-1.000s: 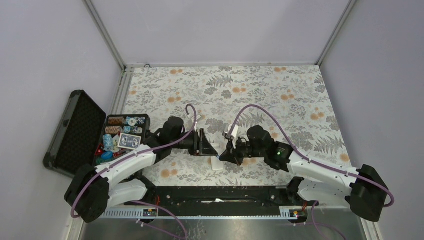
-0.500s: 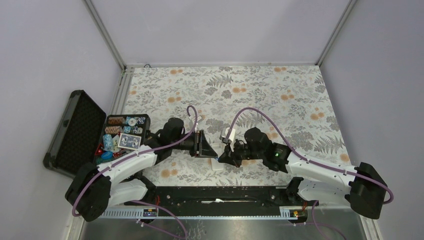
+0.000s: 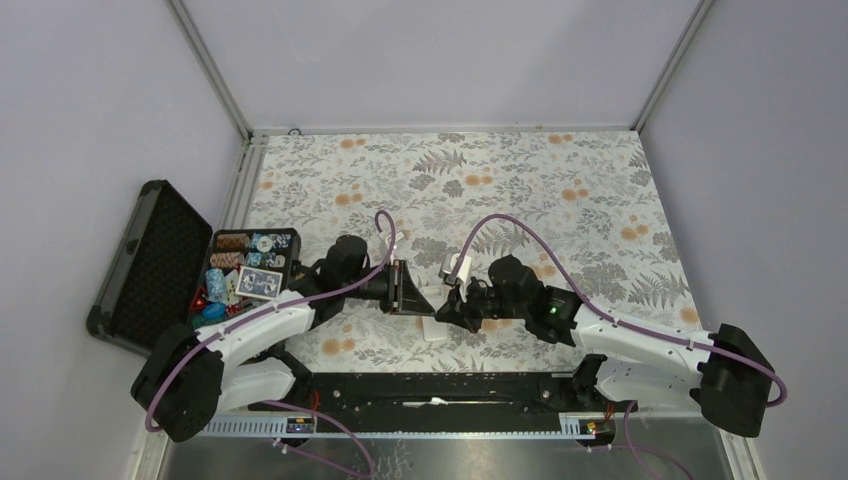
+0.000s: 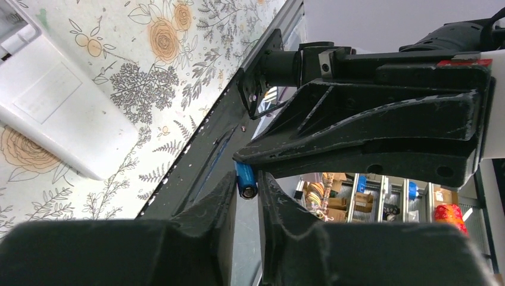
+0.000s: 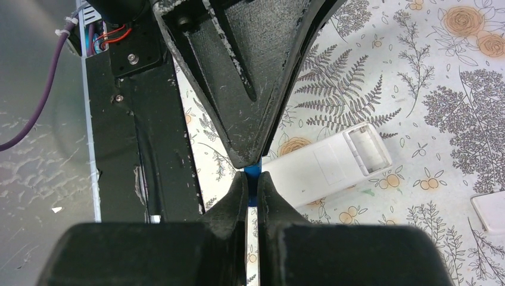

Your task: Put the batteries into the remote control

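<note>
R gripper (image 5: 252,176) is clamped tight on a blue battery (image 4: 245,180), held in the air above the table (image 3: 520,180) w/ one end poking out past the fingertips. L gripper (image 3: 418,292) meets it tip to tip. Its jaws stand narrow on either side of the same cell, but can't tell if the pads actually touch, so L grip is unconfirmed.

The remote control (image 5: 321,164) lies flat, back up, directly below the two grippers, near the middle of the table's near edge. Its battery bay (image 5: 369,142) is uncovered and looks empty. A small white flat piece (image 5: 491,211) lies beside it, apart. Prob the bay cover, not sure. No 2nd cell seen in any view.

Step in hand, my read: mid-air handover or regrip of the 1st cell between the arms. Nothing loaded yet, so the task is early.

Next move needs one arm to have a firm hold before the other lets go, else the cell drops. Then line the cell's long axis up w/ the bay, get the polarity right and press it in w/o shoving the remote, which nothing is holding down.
</note>
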`<action>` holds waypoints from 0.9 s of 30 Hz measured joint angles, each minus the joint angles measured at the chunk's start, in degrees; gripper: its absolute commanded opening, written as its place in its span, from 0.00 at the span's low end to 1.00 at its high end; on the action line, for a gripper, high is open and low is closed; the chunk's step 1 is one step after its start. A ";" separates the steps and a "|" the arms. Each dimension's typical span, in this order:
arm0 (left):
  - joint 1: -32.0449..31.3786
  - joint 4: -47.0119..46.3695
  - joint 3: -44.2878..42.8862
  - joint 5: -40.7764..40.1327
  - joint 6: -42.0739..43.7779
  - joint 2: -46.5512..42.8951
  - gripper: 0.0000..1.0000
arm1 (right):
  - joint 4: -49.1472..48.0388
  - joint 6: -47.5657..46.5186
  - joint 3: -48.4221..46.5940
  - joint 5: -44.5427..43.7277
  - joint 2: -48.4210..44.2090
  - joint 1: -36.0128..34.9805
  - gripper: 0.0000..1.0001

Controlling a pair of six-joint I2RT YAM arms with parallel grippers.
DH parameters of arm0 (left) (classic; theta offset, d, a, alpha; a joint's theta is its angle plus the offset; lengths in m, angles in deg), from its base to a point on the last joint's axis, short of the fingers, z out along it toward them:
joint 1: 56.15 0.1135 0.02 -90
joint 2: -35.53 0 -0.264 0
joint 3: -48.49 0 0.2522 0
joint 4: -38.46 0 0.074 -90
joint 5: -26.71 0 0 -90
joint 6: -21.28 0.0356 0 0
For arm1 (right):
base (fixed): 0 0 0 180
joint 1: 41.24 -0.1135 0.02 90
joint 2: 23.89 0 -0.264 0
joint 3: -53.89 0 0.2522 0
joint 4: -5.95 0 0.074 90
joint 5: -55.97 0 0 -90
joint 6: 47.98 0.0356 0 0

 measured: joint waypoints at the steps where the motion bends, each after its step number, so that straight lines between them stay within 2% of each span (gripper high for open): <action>1: 0.00 -0.11 0.07 0.00 -0.13 0.00 0.10 | -0.04 0.00 0.00 0.00 0.00 -0.04 0.00; 3: 0.07 -0.15 0.44 0.04 -0.11 0.00 0.00 | -0.15 0.00 0.00 -0.26 0.00 -0.20 0.02; 9: 0.26 -1.64 1.18 0.17 -0.76 0.00 0.00 | -0.13 0.26 0.00 -0.57 -0.11 -0.33 0.31; 12: 0.59 -3.54 2.16 0.33 -1.88 0.00 0.00 | -0.26 0.63 0.13 -1.25 -0.70 -0.39 0.39; 27: 2.01 -10.56 4.85 2.80 -6.91 -0.02 0.00 | -3.37 0.85 6.95 -1.33 -8.33 -0.42 0.43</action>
